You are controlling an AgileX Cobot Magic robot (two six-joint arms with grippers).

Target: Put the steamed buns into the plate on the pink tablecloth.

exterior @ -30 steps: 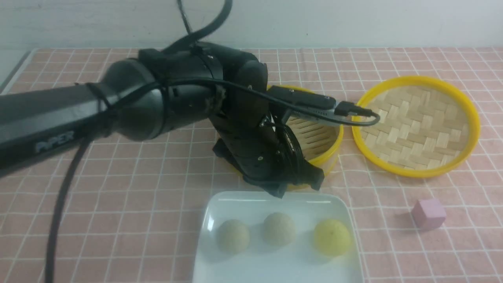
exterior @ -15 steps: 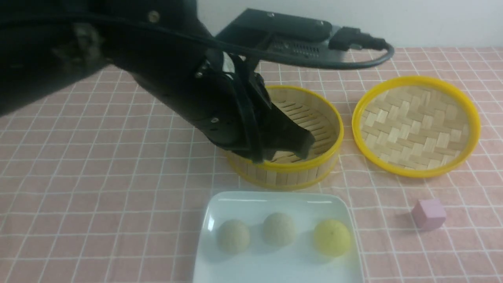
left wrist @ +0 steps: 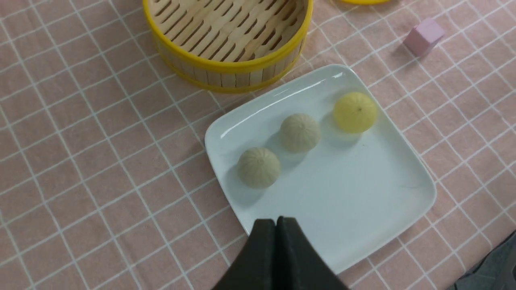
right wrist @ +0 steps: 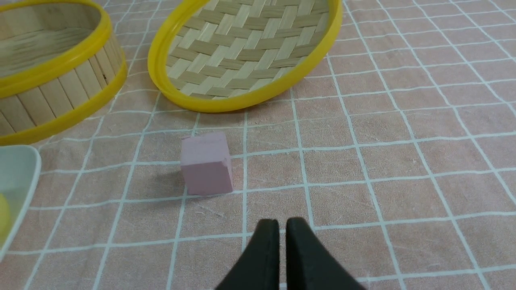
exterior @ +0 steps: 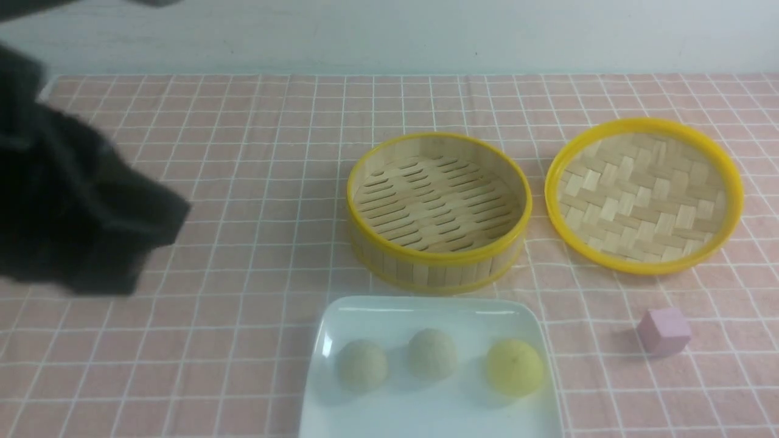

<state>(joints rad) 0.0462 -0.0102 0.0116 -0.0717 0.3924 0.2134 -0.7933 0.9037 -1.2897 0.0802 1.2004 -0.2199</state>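
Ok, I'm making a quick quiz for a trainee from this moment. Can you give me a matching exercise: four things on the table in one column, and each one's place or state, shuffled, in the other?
Column one:
1. yellow bun
2. steamer basket
3. pink cube
4. left pincer

Column two:
A. empty, standing just behind the plate
B. shut, holding nothing
C. on the tablecloth, to the right of the plate
D. rightmost of three on the plate

Pairs: 1-D, 2-A, 3-C, 4-B
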